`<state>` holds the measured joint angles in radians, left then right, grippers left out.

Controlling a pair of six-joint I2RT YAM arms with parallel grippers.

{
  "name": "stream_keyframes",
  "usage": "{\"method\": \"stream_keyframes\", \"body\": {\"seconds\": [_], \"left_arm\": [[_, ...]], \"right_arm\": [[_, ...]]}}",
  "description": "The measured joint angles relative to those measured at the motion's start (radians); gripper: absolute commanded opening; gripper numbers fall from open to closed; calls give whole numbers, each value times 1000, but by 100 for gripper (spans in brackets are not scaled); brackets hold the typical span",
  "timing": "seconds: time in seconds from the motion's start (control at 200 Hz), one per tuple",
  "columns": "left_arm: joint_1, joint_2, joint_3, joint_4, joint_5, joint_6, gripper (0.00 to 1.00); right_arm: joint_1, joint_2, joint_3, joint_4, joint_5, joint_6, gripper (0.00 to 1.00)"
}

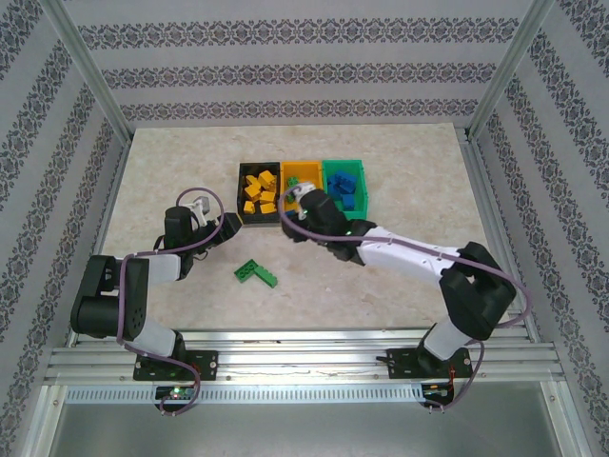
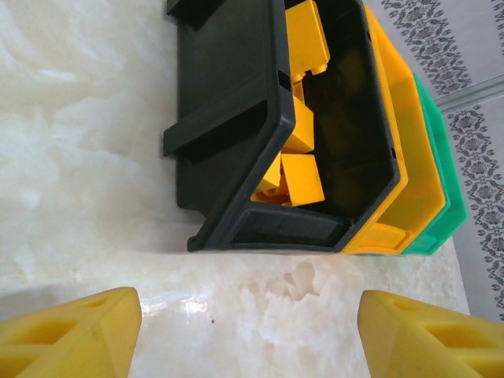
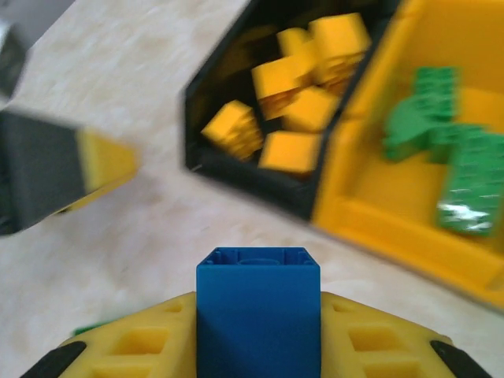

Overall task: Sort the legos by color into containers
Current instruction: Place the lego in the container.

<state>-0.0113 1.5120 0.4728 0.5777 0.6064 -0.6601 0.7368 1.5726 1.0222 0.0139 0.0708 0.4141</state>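
My right gripper (image 3: pixel 258 331) is shut on a blue lego brick (image 3: pixel 258 307), held above the table just in front of the bins. In the top view this gripper (image 1: pixel 297 202) hovers over the near edge of the orange-yellow bin (image 1: pixel 303 169). The black bin (image 1: pixel 243 195) holds several yellow bricks (image 3: pixel 291 94). Green bricks (image 3: pixel 441 150) lie in the orange-yellow bin, and blue bricks (image 1: pixel 346 186) in the green bin (image 1: pixel 366 195). My left gripper (image 2: pixel 248 339) is open over bare table, close to the black bin's (image 2: pixel 236 118) near-left corner. Two green bricks (image 1: pixel 257 274) lie on the table.
Patterned walls and metal posts close in the marble table (image 1: pixel 171 171). The three bins stand in a row at the table's middle back. My left gripper's finger (image 3: pixel 102 161) shows at the left of the right wrist view.
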Motion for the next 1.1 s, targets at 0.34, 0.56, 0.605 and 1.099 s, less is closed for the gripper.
{"method": "stream_keyframes", "body": {"seconds": [0.34, 0.56, 0.605, 1.099], "left_arm": [[0, 1, -3, 14, 1, 0, 73], [0, 20, -3, 37, 8, -4, 73], [0, 21, -3, 37, 11, -4, 73], [0, 27, -3, 46, 22, -22, 73]], "right_arm": [[-295, 21, -21, 18, -7, 32, 33], [-320, 199, 67, 18, -42, 32, 46], [-318, 231, 84, 17, -46, 30, 52], [-315, 178, 34, 8, -45, 32, 58]]}}
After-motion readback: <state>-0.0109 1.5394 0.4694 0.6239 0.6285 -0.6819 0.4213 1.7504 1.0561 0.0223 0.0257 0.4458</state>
